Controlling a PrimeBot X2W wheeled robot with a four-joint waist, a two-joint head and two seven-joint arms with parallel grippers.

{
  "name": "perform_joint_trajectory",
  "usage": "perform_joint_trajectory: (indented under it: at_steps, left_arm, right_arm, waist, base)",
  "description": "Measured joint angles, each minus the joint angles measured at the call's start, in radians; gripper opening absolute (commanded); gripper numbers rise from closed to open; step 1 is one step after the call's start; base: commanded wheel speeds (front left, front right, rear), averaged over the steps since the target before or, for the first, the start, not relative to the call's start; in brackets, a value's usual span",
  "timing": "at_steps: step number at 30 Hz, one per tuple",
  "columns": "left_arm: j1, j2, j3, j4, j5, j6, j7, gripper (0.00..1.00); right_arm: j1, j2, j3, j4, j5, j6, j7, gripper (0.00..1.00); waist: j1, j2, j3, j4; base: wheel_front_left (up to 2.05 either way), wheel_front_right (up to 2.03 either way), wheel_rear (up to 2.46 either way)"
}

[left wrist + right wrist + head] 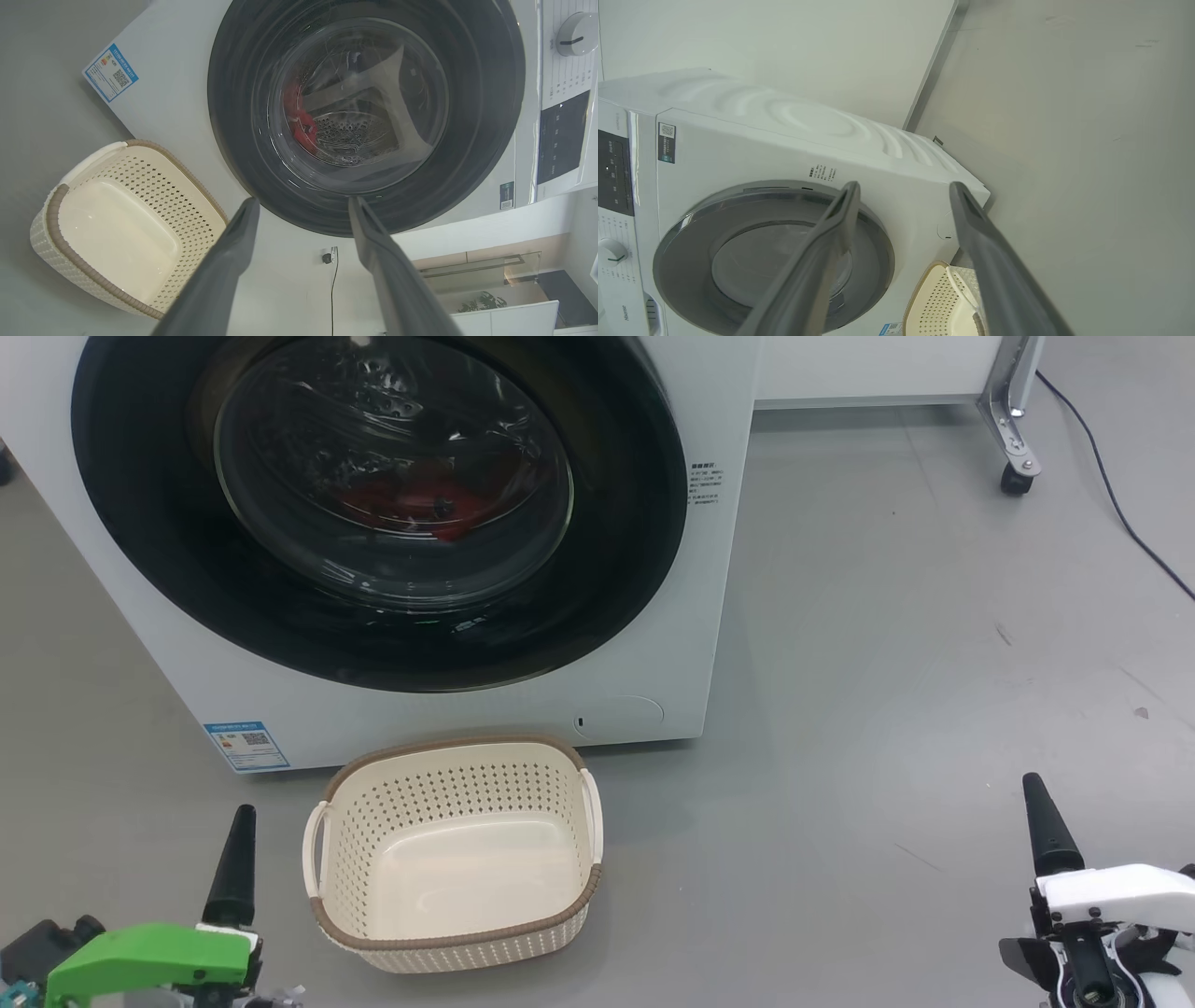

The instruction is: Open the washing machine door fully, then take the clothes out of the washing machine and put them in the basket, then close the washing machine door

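A white front-loading washing machine [672,644] stands on a grey floor [887,663], seen from above by the robot facing it. The washing machine door [149,523], round with a wide glossy black rim and a bulging glass centre, sits shut against the front, so the first step, opening it fully, has not begun. Through the glass, the red clothes [420,499] lie low in the steel drum. The cream basket [448,747] with its brown rim sits empty on the floor just in front of the machine, below the door. The left tool [303,200] has its two dark fingers spread wide apart, holding and touching nothing, and points toward the door's lower rim. The right tool [903,184] is likewise spread wide and empty, well clear of the machine. The next move likely calls for one tool to reach the door's edge, catch it, and swing it wide without knocking the basket.
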Motion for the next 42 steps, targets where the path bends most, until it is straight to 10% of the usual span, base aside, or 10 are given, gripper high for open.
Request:
perform_joint_trajectory:
  at_steps: [42]
  left_arm:
    - [-0.03, 0.067, -0.178, -0.062, 0.785, 0.081, -0.147, 1.0]
  right_arm:
    - [-0.025, -0.063, 0.219, -0.035, -0.764, -0.115, -0.134, 1.0]
  waist:
    - [0.0, 0.0, 0.006, 0.002]
  base:
    - [0.0, 0.0, 0.0]
